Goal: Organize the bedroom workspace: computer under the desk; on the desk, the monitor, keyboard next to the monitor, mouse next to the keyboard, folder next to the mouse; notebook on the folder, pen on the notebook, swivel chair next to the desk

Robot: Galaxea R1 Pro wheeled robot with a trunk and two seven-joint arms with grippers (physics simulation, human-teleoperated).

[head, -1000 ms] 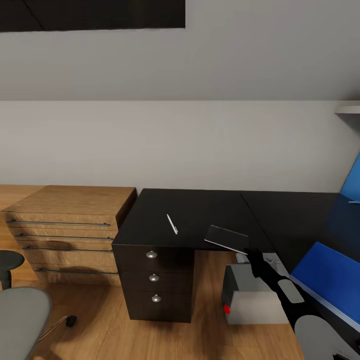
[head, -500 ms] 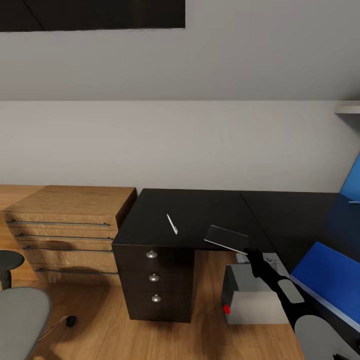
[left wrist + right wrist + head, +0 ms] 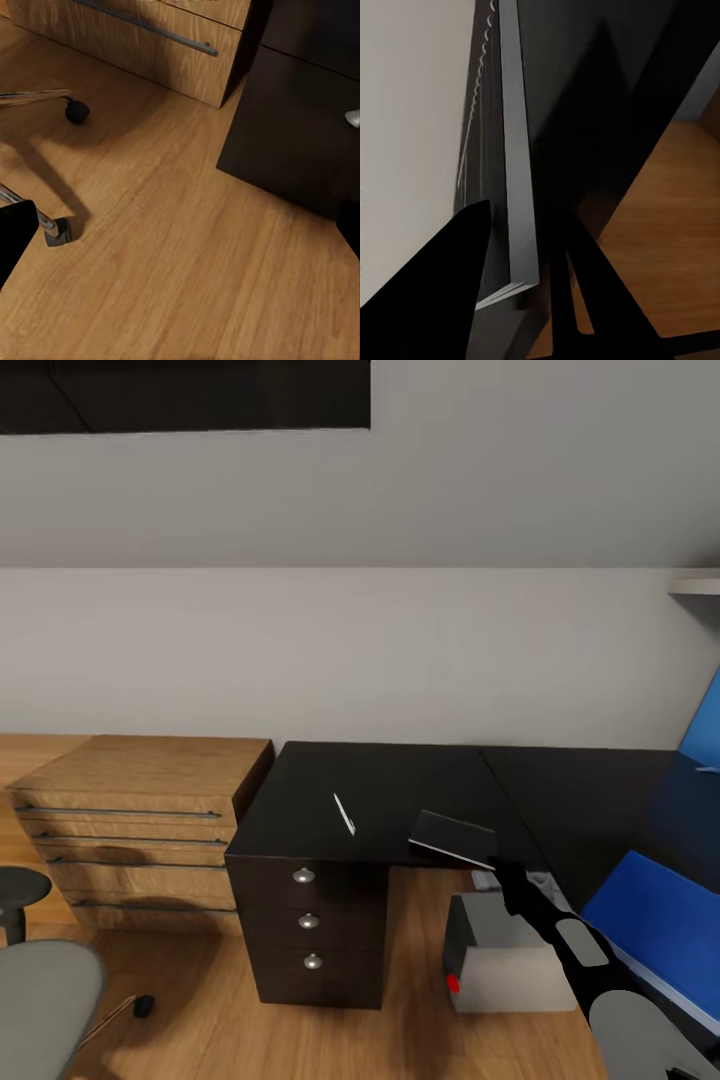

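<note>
Only our camera has tilted a little; nothing on the desk [image 3: 400, 780] moved. Our right gripper [image 3: 497, 865] is clamped on the notebook [image 3: 452, 836], held slightly tilted above the desk's front edge. If the thin corner grip slips, we think it may drop toward the computer [image 3: 510, 955].

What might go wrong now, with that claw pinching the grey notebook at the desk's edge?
1. The right claw seems to hold the notebook by one corner only, so it might slip and drop onto the computer below.
2. Swinging the notebook low across the desk might knock the pen off.
</note>
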